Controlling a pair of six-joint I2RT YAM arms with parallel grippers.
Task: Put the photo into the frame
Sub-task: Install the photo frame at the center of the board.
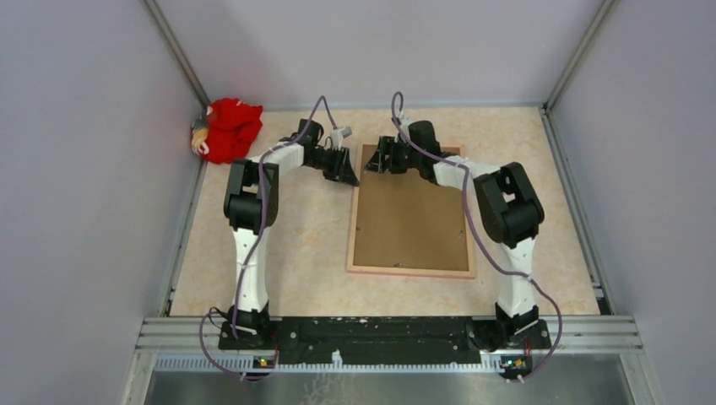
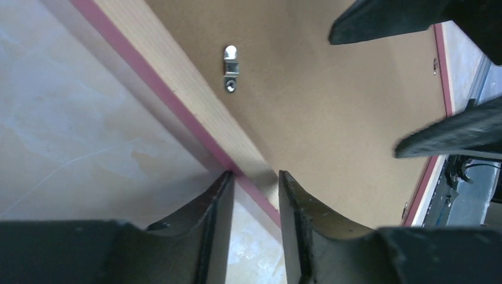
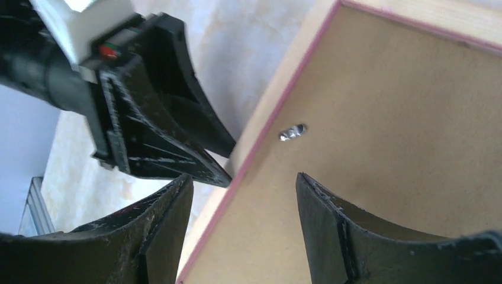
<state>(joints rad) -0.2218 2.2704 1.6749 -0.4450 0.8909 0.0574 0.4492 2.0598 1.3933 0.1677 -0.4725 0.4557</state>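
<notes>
1. The frame (image 1: 411,272) lies flat on the beige surface (image 1: 295,245), its pale wood back turned up, in the middle between the two arms.
2. A brown backing board (image 1: 409,224) fills the inside of the frame.
3. The left pincer (image 1: 350,175) is low at the far left corner of the frame. Its two fingers (image 2: 222,201) stand a little apart. The rim and its pink edge show in the gap between them, and I cannot tell if they touch it.
4. The right pincer (image 1: 376,162) is just beside it, over the far edge of the frame. Its fingers (image 3: 331,231) are spread wide, both over the board, and they hold nothing.
5. A small metal clip (image 2: 231,68) sits on the board near the rim.
6. A red soft thing (image 1: 228,126) lies in the far left corner of the surface, well apart from the frame.
</notes>
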